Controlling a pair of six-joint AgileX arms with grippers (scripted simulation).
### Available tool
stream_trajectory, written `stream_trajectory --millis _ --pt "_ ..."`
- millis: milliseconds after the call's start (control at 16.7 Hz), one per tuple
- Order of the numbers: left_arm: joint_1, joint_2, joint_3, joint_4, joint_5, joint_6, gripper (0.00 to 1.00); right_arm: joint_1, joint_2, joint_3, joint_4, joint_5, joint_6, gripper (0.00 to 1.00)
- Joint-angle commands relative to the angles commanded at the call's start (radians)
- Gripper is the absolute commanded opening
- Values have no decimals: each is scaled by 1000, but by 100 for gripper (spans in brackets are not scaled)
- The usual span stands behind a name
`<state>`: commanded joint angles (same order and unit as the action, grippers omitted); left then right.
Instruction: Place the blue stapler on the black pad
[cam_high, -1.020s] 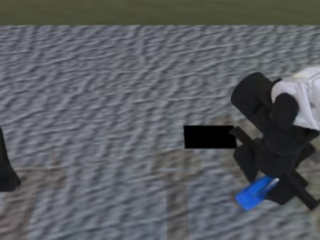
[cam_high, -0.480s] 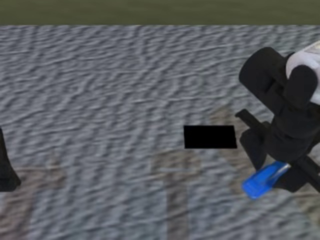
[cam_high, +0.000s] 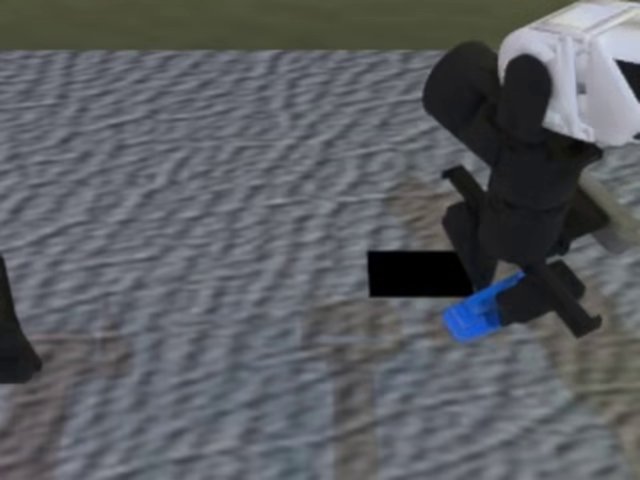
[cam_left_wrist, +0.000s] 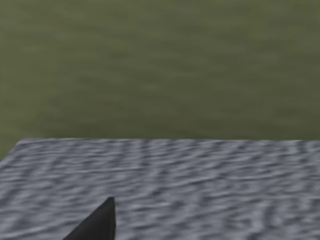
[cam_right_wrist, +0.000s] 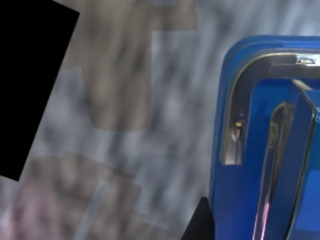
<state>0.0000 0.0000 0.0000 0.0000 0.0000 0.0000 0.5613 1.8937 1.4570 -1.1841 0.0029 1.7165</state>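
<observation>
My right gripper (cam_high: 505, 300) is shut on the blue stapler (cam_high: 472, 316), held above the table just right of the black pad (cam_high: 410, 274). The stapler's free end points toward the pad's near right corner. In the right wrist view the stapler (cam_right_wrist: 265, 150) fills one side, with its silvery strip showing and a dark fingertip (cam_right_wrist: 200, 222) against it; the black pad (cam_right_wrist: 27, 85) lies off to the other side. My left arm (cam_high: 12, 340) is parked at the table's left edge; only one dark fingertip (cam_left_wrist: 97, 225) shows in its wrist view.
The table (cam_high: 200, 200) has a rippled grey surface with faint brownish patches (cam_high: 360, 340). Its far edge (cam_high: 250, 50) meets an olive-green background.
My right arm has carried the stapler up off the table's near right part and leftward toward the pad. The left arm has not moved.
</observation>
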Motion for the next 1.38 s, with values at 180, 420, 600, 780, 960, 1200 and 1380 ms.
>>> stream_trajectory --millis 180,420,600,780,960,1200,1380 --pt "0 0 0 0 0 0 100 -9 152 270 -88 2 128 0" --pt "0 0 0 0 0 0 100 -23 333 582 -190 4 278 0" --pt "0 0 0 0 0 0 100 -32 417 711 -236 5 349 0" --pt "0 0 0 0 0 0 100 -35 441 746 -248 6 370 0" --pt "0 0 0 0 0 0 100 -29 437 744 -245 6 370 0" --pt "0 0 0 0 0 0 100 -31 444 672 -172 6 366 0" --pt "0 0 0 0 0 0 100 -35 460 546 -20 6 367 0"
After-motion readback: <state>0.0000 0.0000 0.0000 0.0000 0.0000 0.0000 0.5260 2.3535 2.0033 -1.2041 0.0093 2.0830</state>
